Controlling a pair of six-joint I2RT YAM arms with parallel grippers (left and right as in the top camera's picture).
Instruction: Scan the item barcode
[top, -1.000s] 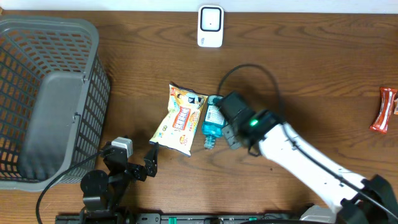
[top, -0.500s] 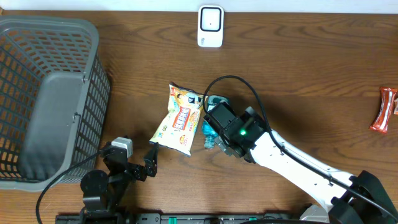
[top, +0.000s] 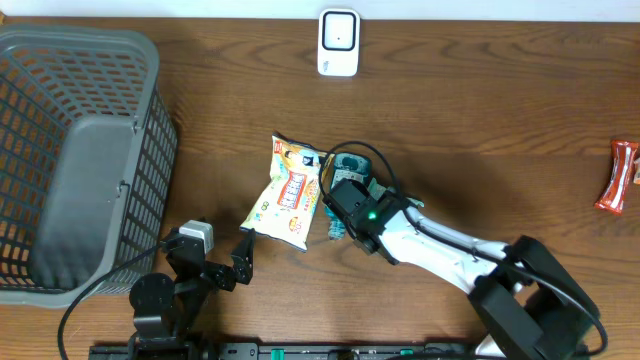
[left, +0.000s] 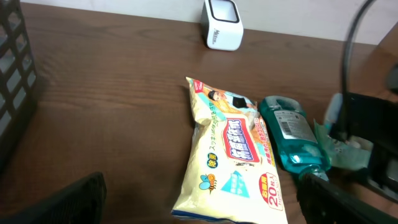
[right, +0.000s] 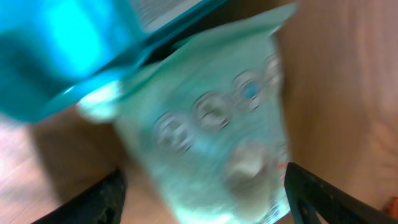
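Observation:
A white barcode scanner (top: 338, 42) stands at the table's far edge, also seen in the left wrist view (left: 224, 25). A yellow wipes pack (top: 288, 192) lies mid-table with a teal bottle (top: 343, 190) beside it, its white barcode label (left: 289, 124) facing up. A pale green packet (right: 211, 124) lies by the bottle's neck. My right gripper (top: 345, 210) hovers low over them, open, its fingers on either side of the green packet and apart from it. Near the front edge my left gripper (top: 225, 265) stands open and empty, facing the yellow pack (left: 233, 155).
A grey mesh basket (top: 70, 60) fills the left side of the table. A red snack wrapper (top: 620, 175) lies at the far right edge. The right arm's black cable (top: 375, 165) loops above the bottle.
The right gripper has moved down over the bottle's neck and the green packet. Its jaws widened, then narrowed a little. The left arm stayed still.

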